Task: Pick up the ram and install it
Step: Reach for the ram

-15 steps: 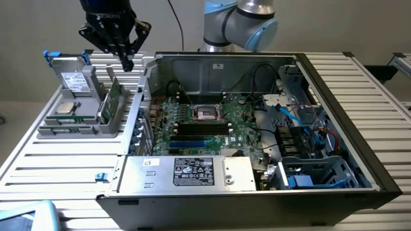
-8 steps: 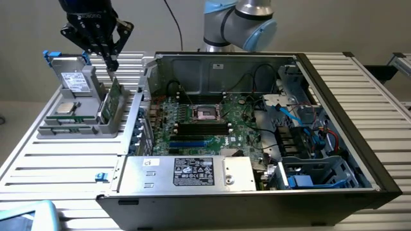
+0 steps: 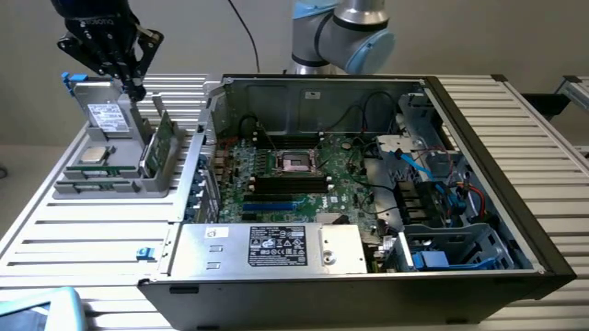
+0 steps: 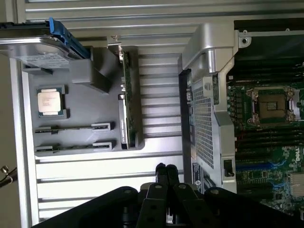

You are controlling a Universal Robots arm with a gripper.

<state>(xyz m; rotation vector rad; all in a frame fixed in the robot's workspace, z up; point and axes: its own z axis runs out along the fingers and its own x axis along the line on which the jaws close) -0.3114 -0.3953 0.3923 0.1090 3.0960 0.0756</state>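
1. While your gripper (image 3: 136, 88) hangs over the gray holder (image 3: 65, 187) with its jaws pinched together, it's got nothing in it.
2. The ram (image 3: 95, 171) sits on edge in a holder slot just beside the CPU (image 3: 95, 153), below the gripper and not touching it.

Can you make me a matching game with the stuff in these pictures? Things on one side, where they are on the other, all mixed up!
Things
1. gripper
2. ram
3. socket
4. power supply

Places
A. on the motherboard, inside the case
B. lying in the grey tray
C. black, shut, up in the air near the tray
D. silver box along the case's near edge

Pairs: 1-C, 2-B, 3-A, 4-D
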